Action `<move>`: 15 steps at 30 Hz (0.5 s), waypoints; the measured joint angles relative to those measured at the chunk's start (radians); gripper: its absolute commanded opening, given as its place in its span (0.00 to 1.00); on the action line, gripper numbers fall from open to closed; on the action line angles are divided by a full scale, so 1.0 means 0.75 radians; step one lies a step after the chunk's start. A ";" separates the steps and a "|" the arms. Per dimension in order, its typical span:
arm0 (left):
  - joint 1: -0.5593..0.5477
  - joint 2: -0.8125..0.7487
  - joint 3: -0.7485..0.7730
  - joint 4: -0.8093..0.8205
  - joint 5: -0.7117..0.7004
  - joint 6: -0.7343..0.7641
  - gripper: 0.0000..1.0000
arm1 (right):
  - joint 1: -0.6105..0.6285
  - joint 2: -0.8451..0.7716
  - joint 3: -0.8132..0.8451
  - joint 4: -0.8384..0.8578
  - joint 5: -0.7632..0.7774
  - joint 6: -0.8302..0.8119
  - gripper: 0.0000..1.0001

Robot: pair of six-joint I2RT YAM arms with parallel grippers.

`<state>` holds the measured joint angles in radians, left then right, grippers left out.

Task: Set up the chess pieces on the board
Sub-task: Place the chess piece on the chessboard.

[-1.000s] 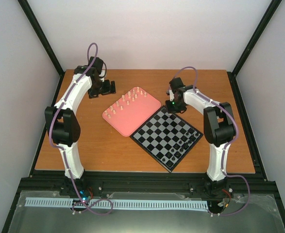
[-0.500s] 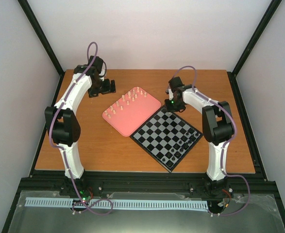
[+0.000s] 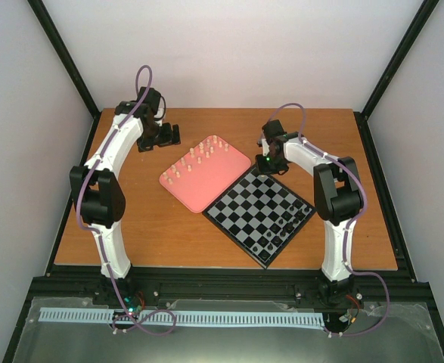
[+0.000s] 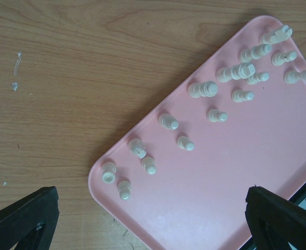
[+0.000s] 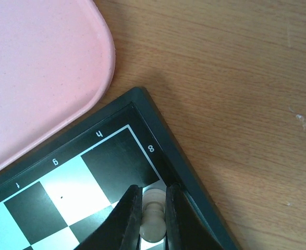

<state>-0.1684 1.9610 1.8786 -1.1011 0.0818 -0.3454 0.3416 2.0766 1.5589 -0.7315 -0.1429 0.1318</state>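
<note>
The board (image 3: pixel 253 198) of black and grey checks lies right of centre, and its far corner (image 5: pixel 142 99) shows in the right wrist view. My right gripper (image 5: pixel 154 216) is shut on a cream chess piece (image 5: pixel 154 200), held upright over the light square next to the dark corner square marked 8. From above, the right gripper (image 3: pixel 269 162) hangs at the board's far corner. Several cream chess pieces (image 4: pixel 215 115) stand in rows on the pink tray (image 4: pixel 220 192). My left gripper (image 4: pixel 151 213) is open over bare table beyond the tray's far-left edge and holds nothing. In the top view the left gripper (image 3: pixel 166 136) is left of the tray.
The pink tray (image 3: pixel 199 187) lies against the board's far-left side. Several small black pieces (image 3: pixel 284 224) stand along the board's near-right edge. Bare wooden table (image 3: pixel 138 219) surrounds both, and black frame posts rise at the corners.
The right arm has edged slightly to the left with the piece still in its jaws. The left arm has not moved.
</note>
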 measured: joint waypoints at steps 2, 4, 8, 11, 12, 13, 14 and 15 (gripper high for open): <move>0.000 0.000 0.000 0.000 0.000 0.000 1.00 | 0.000 0.000 -0.001 0.004 -0.003 0.000 0.04; 0.000 0.000 0.000 0.000 0.000 0.000 1.00 | 0.001 0.000 -0.004 0.008 -0.005 0.000 0.04; 0.000 0.000 0.000 0.000 0.000 0.000 1.00 | 0.001 -0.008 -0.021 0.028 -0.006 0.000 0.04; 0.000 0.000 0.000 0.000 0.000 0.000 1.00 | 0.002 -0.015 -0.035 0.043 -0.007 0.000 0.04; 0.000 0.000 0.000 0.000 0.000 0.000 1.00 | 0.002 -0.015 -0.036 0.044 -0.007 0.000 0.04; 0.000 0.000 0.000 0.000 0.000 0.000 1.00 | 0.002 -0.018 -0.039 0.046 -0.007 0.000 0.04; 0.000 0.000 0.000 0.000 0.000 0.000 1.00 | 0.003 -0.020 -0.043 0.050 -0.007 0.000 0.04; 0.000 0.000 0.000 0.000 0.000 0.000 1.00 | 0.003 -0.022 -0.048 0.055 -0.007 0.000 0.04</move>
<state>-0.1684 1.9610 1.8786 -1.1011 0.0818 -0.3454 0.3439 2.0598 1.5227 -0.6903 -0.1482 0.1318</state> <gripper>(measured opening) 0.999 0.110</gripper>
